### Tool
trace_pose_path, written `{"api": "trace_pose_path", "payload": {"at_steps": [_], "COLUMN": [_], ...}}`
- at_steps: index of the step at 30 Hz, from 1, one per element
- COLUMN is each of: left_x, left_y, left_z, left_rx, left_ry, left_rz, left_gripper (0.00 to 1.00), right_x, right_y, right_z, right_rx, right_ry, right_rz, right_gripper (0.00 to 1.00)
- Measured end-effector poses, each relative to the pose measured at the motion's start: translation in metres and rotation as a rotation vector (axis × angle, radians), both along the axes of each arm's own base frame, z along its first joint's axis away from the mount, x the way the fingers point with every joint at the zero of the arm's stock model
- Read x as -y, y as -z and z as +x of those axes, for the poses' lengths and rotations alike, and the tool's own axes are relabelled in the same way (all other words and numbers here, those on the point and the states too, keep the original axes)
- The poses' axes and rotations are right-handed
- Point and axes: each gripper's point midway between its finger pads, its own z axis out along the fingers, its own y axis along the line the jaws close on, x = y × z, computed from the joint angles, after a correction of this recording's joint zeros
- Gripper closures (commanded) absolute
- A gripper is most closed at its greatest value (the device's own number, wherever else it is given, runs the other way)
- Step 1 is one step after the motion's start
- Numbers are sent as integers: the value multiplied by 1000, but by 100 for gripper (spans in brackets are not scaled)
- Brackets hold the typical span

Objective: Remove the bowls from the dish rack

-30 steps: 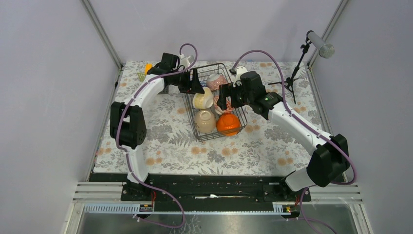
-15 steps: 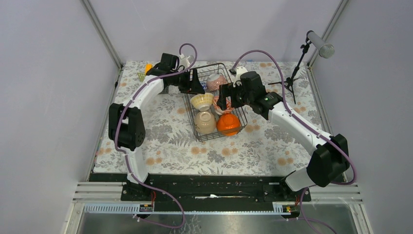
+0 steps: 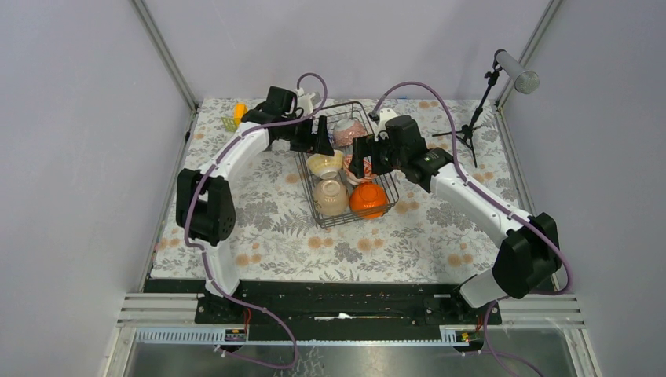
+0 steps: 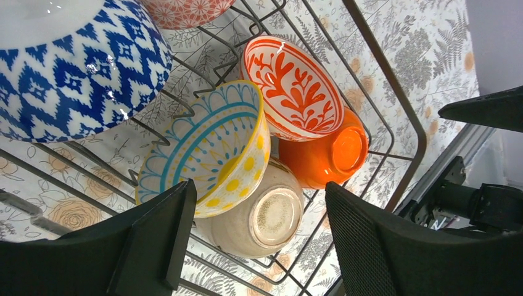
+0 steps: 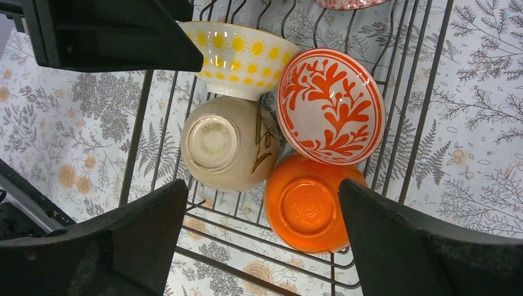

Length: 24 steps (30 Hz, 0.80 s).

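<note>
A wide stretch of flowered tablecloth lies between the arm bases and the black wire dish rack. Just inside the rack's near rim, the plain orange bowl and the beige bowl sit bottom up, side by side. Behind them, the cream bowl with yellow dots leans on the beige one. The white bowl with red leaves leans on the orange one. The left gripper and right gripper hang over this middle part. Both have their jaws wide apart and hold nothing. At the far end are the pink speckled bowl and the blue-and-white patterned bowl. More cloth shows on both sides of the rack.
</note>
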Motion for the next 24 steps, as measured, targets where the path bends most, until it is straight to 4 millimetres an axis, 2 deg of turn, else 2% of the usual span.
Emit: {"api": "trace_pose_path", "payload": {"at_steps": [11, 12, 15, 24], "left_x": [1, 1, 0, 1], "left_y": [16, 17, 20, 31], "left_z": [0, 0, 2, 6], "left_rx": [0, 2, 0, -13], "left_ry": [70, 73, 76, 82], "left_rz": [119, 122, 135, 146], "left_gripper": [29, 31, 47, 54], "right_x": [-1, -2, -3, -4], "right_y": [1, 0, -1, -4], "right_z": [-1, 0, 1, 3], "right_rx": [-11, -11, -9, -6], "right_ry": [2, 3, 3, 3], "right_rz": [10, 10, 11, 15], "right_gripper": [0, 0, 0, 0]}}
